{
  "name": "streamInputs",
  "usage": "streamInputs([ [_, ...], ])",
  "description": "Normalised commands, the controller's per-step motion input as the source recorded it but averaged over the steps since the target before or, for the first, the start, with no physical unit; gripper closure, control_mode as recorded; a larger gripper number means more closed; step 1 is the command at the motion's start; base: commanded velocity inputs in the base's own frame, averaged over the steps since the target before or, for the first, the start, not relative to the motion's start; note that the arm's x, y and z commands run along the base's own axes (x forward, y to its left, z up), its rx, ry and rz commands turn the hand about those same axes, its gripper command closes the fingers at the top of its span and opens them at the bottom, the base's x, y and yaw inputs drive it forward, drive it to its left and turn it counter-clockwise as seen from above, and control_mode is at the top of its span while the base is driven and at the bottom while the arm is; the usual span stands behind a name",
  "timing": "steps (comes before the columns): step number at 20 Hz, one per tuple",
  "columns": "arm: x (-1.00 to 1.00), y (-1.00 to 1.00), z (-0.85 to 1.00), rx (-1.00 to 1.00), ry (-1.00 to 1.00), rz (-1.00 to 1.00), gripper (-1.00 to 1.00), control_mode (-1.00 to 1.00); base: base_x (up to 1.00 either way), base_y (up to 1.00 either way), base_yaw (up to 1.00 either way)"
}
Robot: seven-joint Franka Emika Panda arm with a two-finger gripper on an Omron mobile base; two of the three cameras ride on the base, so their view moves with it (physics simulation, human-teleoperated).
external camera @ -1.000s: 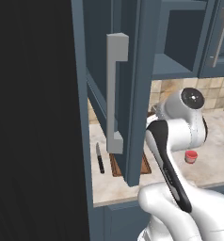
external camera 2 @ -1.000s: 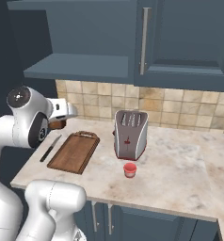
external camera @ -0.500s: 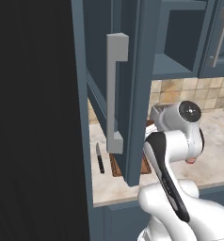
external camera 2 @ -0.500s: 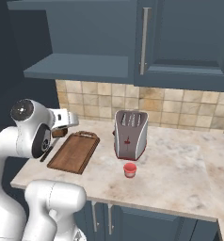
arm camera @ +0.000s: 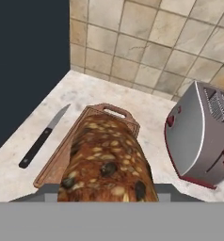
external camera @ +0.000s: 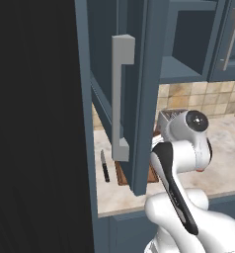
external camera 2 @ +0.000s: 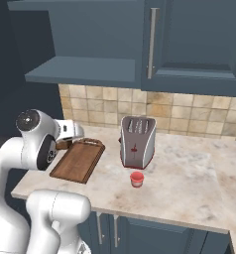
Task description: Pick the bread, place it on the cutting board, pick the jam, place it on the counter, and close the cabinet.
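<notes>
The claw [arm camera: 107, 200] is clenched on the bread [arm camera: 107, 162], carried above the cutting board [external camera 2: 79, 159] near the worktop's [external camera 2: 189, 173] left end, ready for setting down there.

The white arm [external camera 2: 38, 144] is folded low — gripper [arm camera: 107, 190] clamped on the bread [arm camera: 107, 162].

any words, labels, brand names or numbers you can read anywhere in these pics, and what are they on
None: no readable text on anything.
toaster: red marks on its side and end, shapes only, no letters or numbers.
jam: plain red jar, no label visible.
bread, cutting board, knife, cabinet: no writing.
</notes>
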Motion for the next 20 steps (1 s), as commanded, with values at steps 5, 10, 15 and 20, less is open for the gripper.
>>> streamInputs([
  [5,0.12,0.0,-0.37,0.01,0.0,0.0,1.0,-1.0,0.0,0.0,0.0],
  [10,0.19,0.0,-0.44,0.01,-0.03,0.0,1.0,-1.0,0.0,0.0,0.0],
  [15,0.33,-0.01,-0.35,0.05,-0.06,0.0,1.0,-1.0,0.0,0.0,0.0],
  [20,0.29,-0.01,-0.32,0.01,-0.12,0.0,1.0,-1.0,0.0,0.0,0.0],
])
